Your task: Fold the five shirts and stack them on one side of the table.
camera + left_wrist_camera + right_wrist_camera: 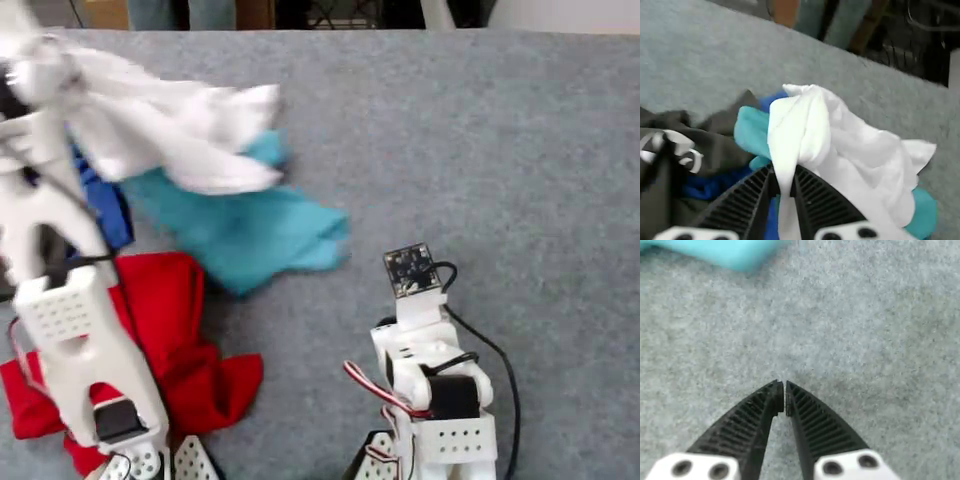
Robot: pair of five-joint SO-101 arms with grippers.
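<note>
Here, left tool (785, 174) pinching white shirt (845, 140), right tool (784, 387) closed over table (880, 330)

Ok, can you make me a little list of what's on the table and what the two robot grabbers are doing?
left gripper: shut on a fold of the crumpled white cloth shirt
right gripper: shut, holding nothing, above the grey felt table
partly under the white one: crumpled teal cloth shirt, crumpled blue cloth shirt
beside those: dark grey cloth shirt with white print
by the left arm's base: crumpled red cloth shirt
folded so far: none
</note>
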